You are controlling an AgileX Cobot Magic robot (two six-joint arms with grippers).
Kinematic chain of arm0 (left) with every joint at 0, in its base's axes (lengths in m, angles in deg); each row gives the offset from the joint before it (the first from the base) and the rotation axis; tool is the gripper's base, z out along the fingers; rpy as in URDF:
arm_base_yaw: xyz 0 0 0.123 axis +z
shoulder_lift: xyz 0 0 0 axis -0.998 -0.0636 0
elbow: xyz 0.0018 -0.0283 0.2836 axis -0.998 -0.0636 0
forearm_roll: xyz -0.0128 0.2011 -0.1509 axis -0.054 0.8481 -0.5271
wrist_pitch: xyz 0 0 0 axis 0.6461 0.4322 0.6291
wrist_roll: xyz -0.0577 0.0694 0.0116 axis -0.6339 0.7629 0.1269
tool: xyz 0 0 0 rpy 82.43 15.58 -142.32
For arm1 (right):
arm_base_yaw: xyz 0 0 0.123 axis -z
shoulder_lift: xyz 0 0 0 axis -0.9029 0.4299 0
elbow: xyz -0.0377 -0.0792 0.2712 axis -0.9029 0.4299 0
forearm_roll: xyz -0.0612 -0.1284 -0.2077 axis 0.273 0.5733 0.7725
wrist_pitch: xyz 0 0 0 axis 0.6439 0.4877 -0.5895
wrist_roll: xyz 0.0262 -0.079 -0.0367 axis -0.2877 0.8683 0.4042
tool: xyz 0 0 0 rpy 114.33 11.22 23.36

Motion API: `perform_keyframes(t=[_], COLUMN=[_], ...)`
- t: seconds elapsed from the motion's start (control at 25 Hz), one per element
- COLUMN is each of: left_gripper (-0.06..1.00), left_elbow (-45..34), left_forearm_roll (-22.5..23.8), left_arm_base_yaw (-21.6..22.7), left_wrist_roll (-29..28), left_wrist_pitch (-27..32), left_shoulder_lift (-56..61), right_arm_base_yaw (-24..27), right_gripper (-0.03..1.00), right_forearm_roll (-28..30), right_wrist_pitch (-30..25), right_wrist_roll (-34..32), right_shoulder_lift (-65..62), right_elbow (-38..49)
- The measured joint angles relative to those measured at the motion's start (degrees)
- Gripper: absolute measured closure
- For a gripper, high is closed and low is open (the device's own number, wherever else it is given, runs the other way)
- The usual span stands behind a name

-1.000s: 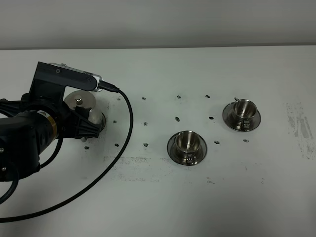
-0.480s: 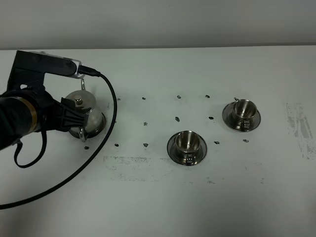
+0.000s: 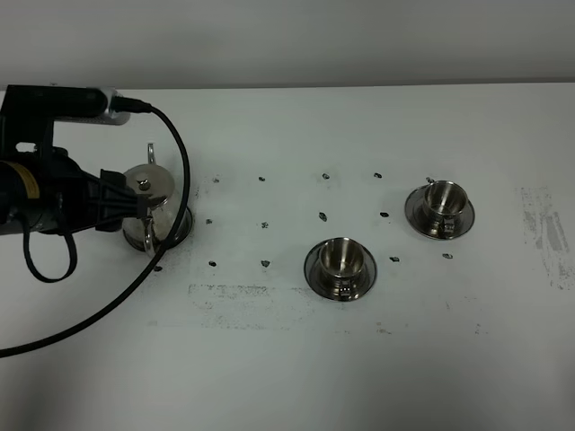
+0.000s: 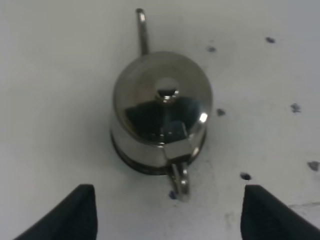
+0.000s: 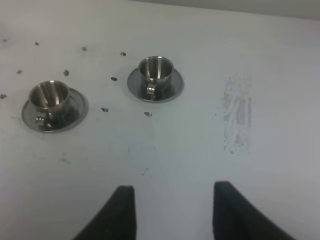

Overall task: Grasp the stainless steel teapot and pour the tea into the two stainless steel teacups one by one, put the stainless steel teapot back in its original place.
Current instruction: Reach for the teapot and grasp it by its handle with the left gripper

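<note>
Gaping left jaws: spread wide, empty, hung just short of loop handle (image 4: 180, 183).
Teapot (image 4: 160, 110): stood upright on steel disc (image 4: 123, 155), at counter's (image 3: 359, 359) left.
Middle teacup (image 3: 340, 258), right teacup (image 3: 440, 199): sat on saucers, well apart from teapot.
Right jaws: parted, held nothing.

Robotics test lab, by every sign: a bare white bench (image 3: 359, 377) dotted with small dark marks (image 3: 264, 224) and worn grey in scuffed patches (image 3: 544, 229); a plain pale wall (image 3: 314, 40) behind; a black robot arm (image 3: 45, 197) with a loose black cable (image 3: 180, 233).
</note>
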Motion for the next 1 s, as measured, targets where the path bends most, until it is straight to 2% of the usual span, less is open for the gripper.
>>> perform_keyframes(t=[0.12, 0.4, 0.6, 0.84, 1.0], left_gripper=[0.35, 0.35, 0.35, 0.35, 0.35], left_elbow=[2.0, 3.3, 3.4, 3.4, 3.4], left_forearm_roll=[-4.2, -4.6, -7.3, -9.3, -9.7], left_arm_base_yaw=[0.2, 0.3, -0.6, -5.1, -6.3], left_wrist_roll=[3.4, 2.0, 3.9, 4.3, 4.3], left_wrist_pitch=[2.8, 7.6, 4.1, -1.8, -5.0], left_shoulder_lift=[0.0, -0.6, -4.9, -10.7, -13.2], right_arm_base_yaw=[0.0, 0.0, 0.0, 0.0, 0.0], right_gripper=[0.59, 0.59, 0.59, 0.59, 0.59], right_forearm_roll=[0.0, 0.0, 0.0, 0.0, 0.0], right_wrist_pitch=[0.0, 0.0, 0.0, 0.0, 0.0], right_wrist_roll=[0.0, 0.0, 0.0, 0.0, 0.0], right_shoulder_lift=[0.0, 0.0, 0.0, 0.0, 0.0], right_elbow=[0.0, 0.0, 0.0, 0.0, 0.0])
